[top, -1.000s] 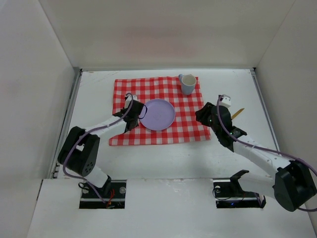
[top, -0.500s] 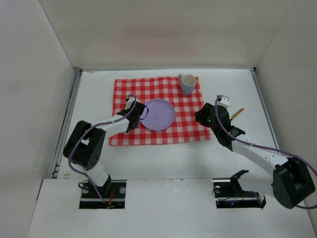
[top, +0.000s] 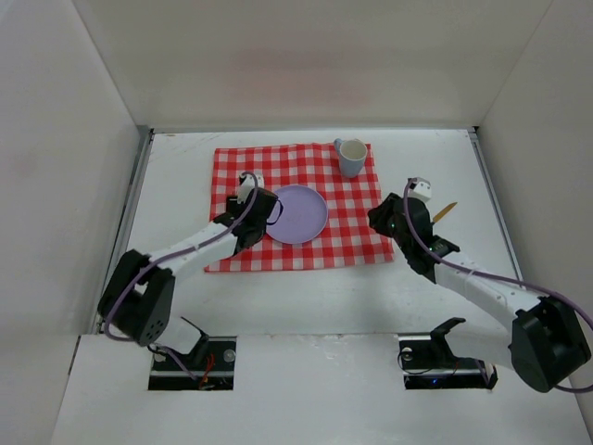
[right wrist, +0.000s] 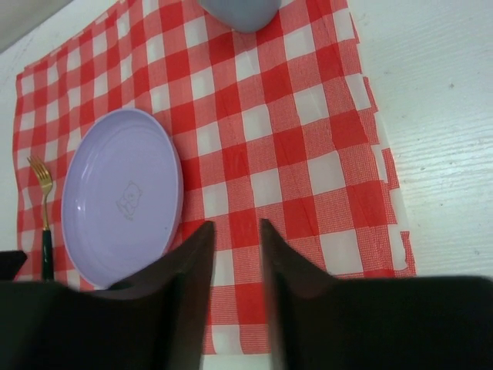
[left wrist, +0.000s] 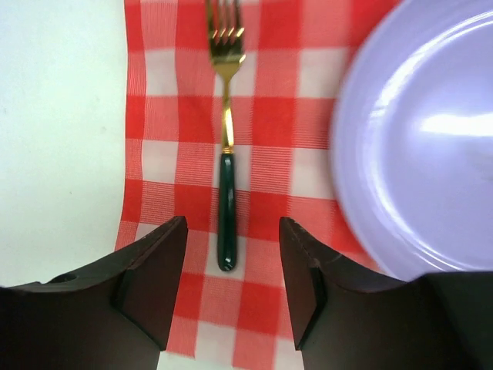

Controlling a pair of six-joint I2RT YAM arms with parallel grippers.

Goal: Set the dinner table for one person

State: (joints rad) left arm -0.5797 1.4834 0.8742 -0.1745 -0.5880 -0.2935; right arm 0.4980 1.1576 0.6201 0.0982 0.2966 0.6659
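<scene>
While left fingers (left wrist: 154,277) stand spread, gripping nothing, left gripper (left wrist: 233,227) straddles the green handle end of the fork (left wrist: 225,177), lying flat on the checked cloth (left wrist: 269,116) just left of the purple plate (left wrist: 416,154). Right gripper (right wrist: 236,231): narrow gap, nothing in it, above cloth's near-right part. Mug (top: 350,158) on cloth's far-right corner. Cloth lies mid dinner table (top: 306,297), white surface all round.

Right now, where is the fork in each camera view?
Top external: not visible, likely under the left arm.
Left wrist: fork centre, left of the plate.
Right wrist: fork at the left edge, left of the plate.
Shared landmark: the plate.
</scene>
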